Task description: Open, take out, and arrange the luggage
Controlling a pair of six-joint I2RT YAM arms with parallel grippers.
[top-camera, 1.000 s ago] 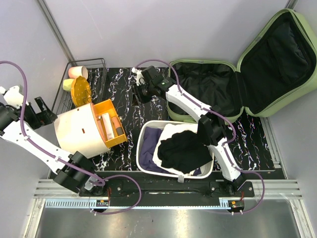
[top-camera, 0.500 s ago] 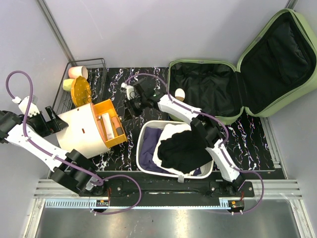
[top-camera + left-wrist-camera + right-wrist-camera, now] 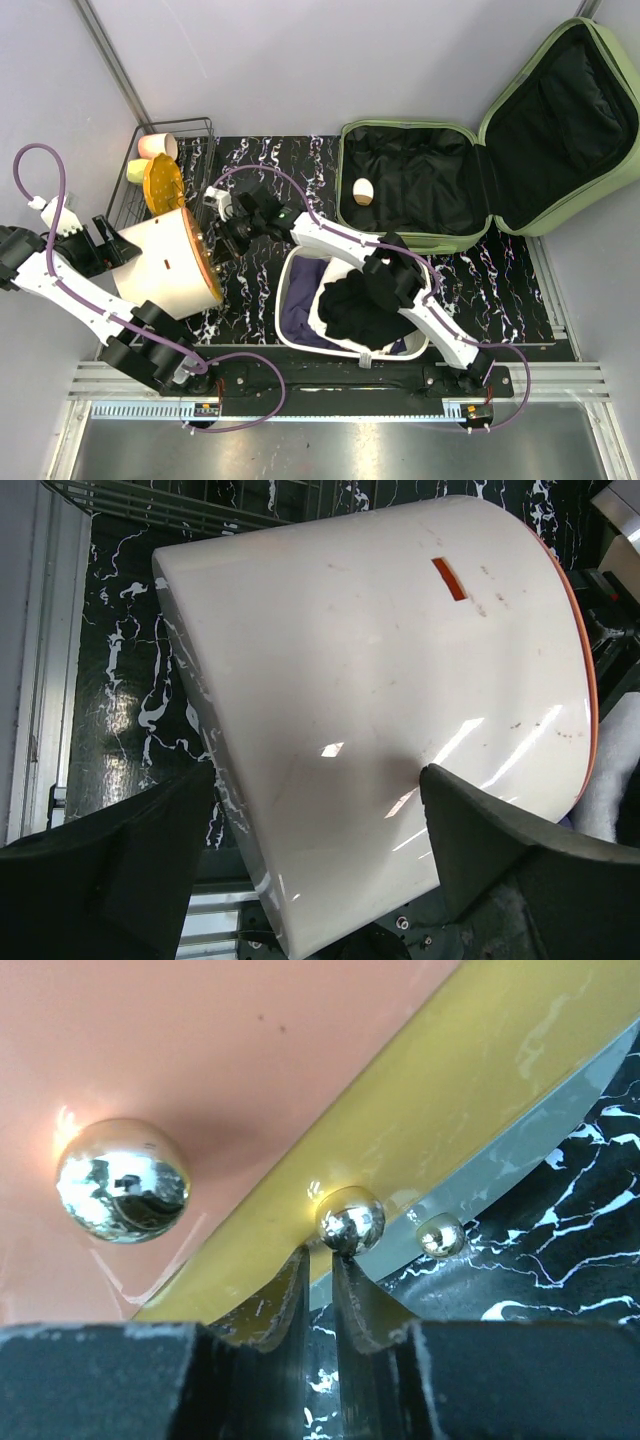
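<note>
Luggage (image 3: 430, 170) lies open at the far right of the black marbled surface (image 3: 260, 160). We see its olive lid thrown back to the right, its black lining bare, and a small white egg-shaped thing (image 3: 364, 190) near its left wall.

At the far left, a wire basket (image 3: 195, 130) holds a pink cup (image 3: 157, 146), a pale green cup (image 3: 137, 170) and an orange disc (image 3: 162, 183). Just in front of it, the left pincer (image 3: 315, 775) is spread wide and rests against a white drum-shaped container (image 3: 380, 660) lying on its side.

The right pincer (image 3: 322, 1258) is nearly clenched, only a slit between its fingers. Its tips touch the yellow rim (image 3: 450, 1110) of the container's front, just below a small chrome ball (image 3: 350, 1220). We cannot tell whether they nip the rim.

Right of the container, a white bin (image 3: 300, 262) holds dark clothes (image 3: 355, 305), near the luggage's front edge.
</note>
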